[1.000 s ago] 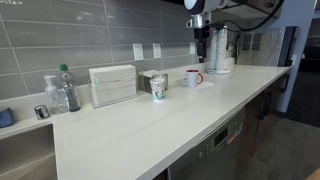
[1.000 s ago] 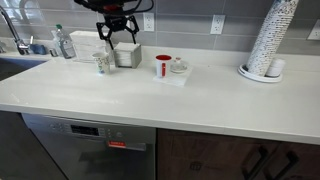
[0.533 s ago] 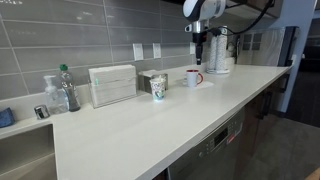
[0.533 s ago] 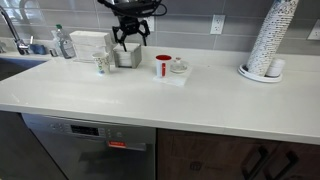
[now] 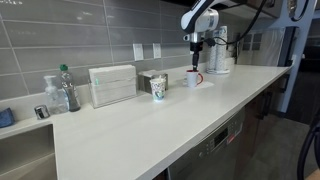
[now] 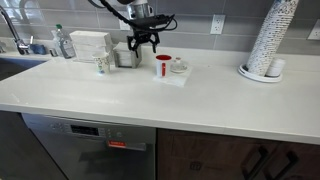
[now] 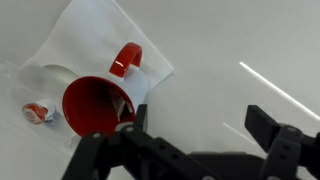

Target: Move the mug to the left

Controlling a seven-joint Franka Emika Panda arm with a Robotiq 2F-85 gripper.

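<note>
We see the mug (image 7: 98, 103) standing upright on a white napkin (image 7: 97, 30) on the surface (image 6: 200, 105), mouth up, its handle (image 7: 125, 58) pointing toward the wrist view's top. The gripper (image 6: 146, 42) hangs just above, jaws spread, empty.

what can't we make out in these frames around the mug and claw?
- Wrist view: the near rim and the bottom of the small white cylindrical mug with red interior are hidden by the dark claw.
- Wrist view: the small red-and-white item at the edge of the white napkin is too blurred to identify.
- Exterior view: the print on the teal-patterned white cup is too small to read.
</note>
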